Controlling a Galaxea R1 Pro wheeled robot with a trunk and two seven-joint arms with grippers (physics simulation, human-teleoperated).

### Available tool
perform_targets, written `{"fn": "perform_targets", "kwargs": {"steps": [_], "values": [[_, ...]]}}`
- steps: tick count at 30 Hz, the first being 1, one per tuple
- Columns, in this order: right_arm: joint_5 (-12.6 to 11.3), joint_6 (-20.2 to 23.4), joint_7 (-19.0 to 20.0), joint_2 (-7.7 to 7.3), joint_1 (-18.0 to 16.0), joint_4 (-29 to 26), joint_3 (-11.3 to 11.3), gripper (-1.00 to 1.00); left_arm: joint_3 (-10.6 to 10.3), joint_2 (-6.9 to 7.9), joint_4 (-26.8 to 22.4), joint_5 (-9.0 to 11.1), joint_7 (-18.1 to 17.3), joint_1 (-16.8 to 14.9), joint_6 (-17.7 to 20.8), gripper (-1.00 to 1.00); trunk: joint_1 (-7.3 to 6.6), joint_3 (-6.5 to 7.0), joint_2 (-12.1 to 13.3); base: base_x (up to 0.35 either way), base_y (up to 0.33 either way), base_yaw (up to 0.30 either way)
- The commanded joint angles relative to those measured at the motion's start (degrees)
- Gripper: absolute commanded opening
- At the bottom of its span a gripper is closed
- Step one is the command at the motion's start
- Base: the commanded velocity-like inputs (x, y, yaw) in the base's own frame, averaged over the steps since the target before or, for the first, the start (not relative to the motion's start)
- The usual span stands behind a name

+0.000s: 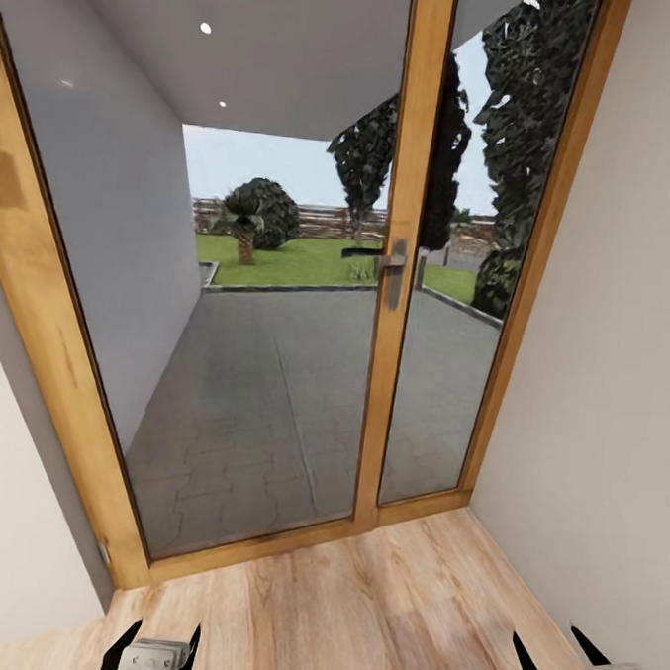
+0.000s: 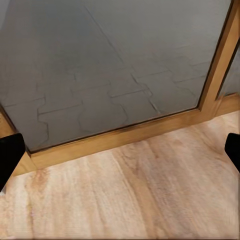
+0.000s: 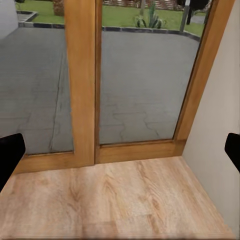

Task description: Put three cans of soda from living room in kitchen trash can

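No can of soda and no tash can is in view. My left gripper hangs open at the bottom left of the head view, above the light wood plank floor, with nothing between its black fingers. My right gripper is open too at the bottom right, close to the white wall. In the left wrist view the black fingertips stand wide apart over the planks, and in the right wrist view the fingertips also frame bare floor.
A wood-framed glass door with a metal handle stands straight ahead, shut. Its centre post and bottom rail meet the floor. Outside lie grey paving, lawn and trees. White walls close in on both sides.
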Motion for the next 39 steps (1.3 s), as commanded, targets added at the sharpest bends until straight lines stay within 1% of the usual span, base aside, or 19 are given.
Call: {"fn": "perform_targets", "kwargs": {"steps": [1,13,17,24,39], "values": [[0.0,0.01,0.0,0.0,0.0,0.0,0.01,1.0,-0.01,0.0,0.0,0.02,0.0,0.0,-0.01,1.0,0.0,0.0,0.0,-0.081,0.0,0.0],[0.0,0.07,-0.09,0.09,0.0,0.01,0.03,1.0,-0.04,0.0,0.11,-0.17,0.0,0.0,-0.04,1.0,0.0,0.0,0.0,-0.02,0.0,0.0],[0.0,0.07,-0.09,0.09,0.0,0.01,0.03,1.0,-0.04,0.0,0.32,-0.19,0.0,0.0,-0.04,1.0,0.0,0.0,0.0,-0.122,0.0,0.0],[0.0,0.06,-0.09,0.09,0.0,0.01,0.03,1.0,-0.06,0.0,0.89,-0.2,0.0,-0.07,-0.03,1.0,0.0,0.0,0.0,-0.26,0.0,0.0],[-0.12,0.07,-0.24,0.15,0.0,0.01,0.03,1.0,-0.13,0.0,1.28,-0.21,0.0,-0.09,-0.04,1.0,0.0,0.0,0.0,-0.316,0.0,0.0]]}}
